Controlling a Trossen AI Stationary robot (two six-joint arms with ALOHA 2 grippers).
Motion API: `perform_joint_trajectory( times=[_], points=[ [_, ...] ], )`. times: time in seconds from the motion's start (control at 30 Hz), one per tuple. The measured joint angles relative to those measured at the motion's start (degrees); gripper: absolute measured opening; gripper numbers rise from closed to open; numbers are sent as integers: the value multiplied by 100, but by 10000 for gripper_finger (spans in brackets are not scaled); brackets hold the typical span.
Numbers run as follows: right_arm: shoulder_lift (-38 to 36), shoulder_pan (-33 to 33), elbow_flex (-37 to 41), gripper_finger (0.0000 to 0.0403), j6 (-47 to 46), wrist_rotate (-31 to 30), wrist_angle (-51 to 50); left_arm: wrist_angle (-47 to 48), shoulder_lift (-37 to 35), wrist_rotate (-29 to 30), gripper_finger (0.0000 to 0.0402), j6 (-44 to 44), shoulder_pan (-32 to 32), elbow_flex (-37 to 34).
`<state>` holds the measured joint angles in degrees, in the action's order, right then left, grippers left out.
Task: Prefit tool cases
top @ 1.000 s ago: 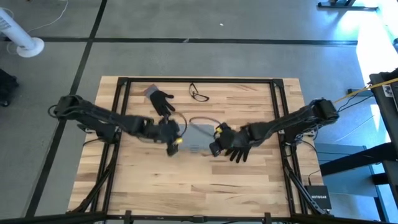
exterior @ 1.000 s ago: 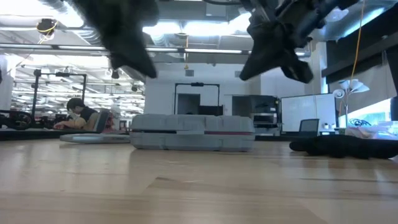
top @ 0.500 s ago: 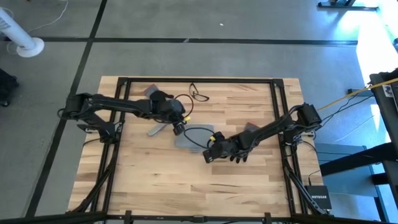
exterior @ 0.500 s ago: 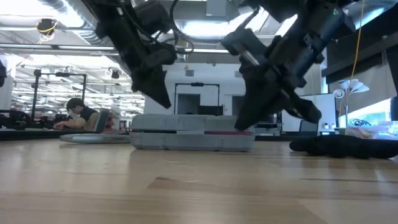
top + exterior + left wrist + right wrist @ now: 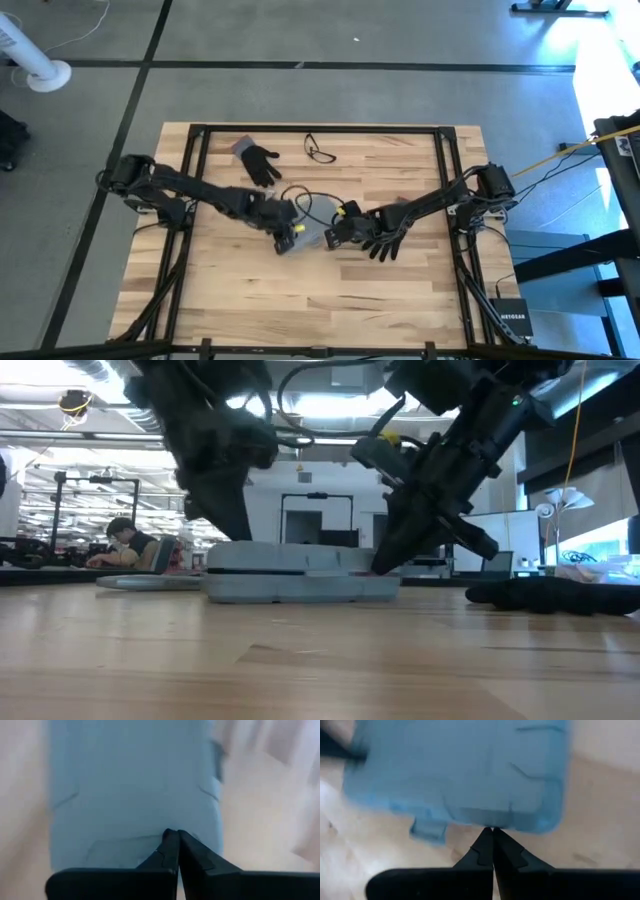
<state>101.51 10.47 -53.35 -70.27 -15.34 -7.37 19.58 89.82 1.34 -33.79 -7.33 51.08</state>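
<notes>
Tool case, blue-grey and flat, lying closed near the middle of the surface, slightly toward the far edge, resting flat on the wood with a dark seam running along its side in the low view. Left claw coming in from the left edge and pressing at the case's left end, fingers drawn fully together, gripping nothing; in the left wrist view, the two dark fingertips meeting in a point right over the case's pale blue lid. Right claw reaching in from the right edge to the case's right end, likewise pinched shut and holding nothing; in the right wrist view, its closed tip sitting just at the rounded edge of the case, beside a small latch tab sticking out from the case's rim. Cannot tell whether either tip is actually touching the plastic. Black glove lying toward the far left corner, its grey cuff at the far end; second black glove lying under the right arm, just beside the case. Pair of glasses sitting near the far edge. Dark cable looping over the case's far side. Person sitting in the room beyond the surface in the low view.
</notes>
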Motion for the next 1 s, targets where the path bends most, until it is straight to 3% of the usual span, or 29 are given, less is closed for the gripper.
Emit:
perform_joint_trajectory(
  times=[0.3,0.5,0.67,0.8,1.0],
  points=[
    [0,-314,-2,0,676,313,104,-698,-26,609,0,-1087,-990,0],
    [-173,-303,-2,0,1140,617,12,-813,-234,955,0,-387,-954,159],
    [-354,-295,-3,0,1415,902,-269,377,-691,1652,0,25,-624,224],
    [-358,-291,54,0,1505,1058,-306,1303,-728,1560,0,17,-275,-37],
    [-361,-84,59,0,1520,1062,-287,747,-721,1499,0,-340,-112,-784]
  ],
)
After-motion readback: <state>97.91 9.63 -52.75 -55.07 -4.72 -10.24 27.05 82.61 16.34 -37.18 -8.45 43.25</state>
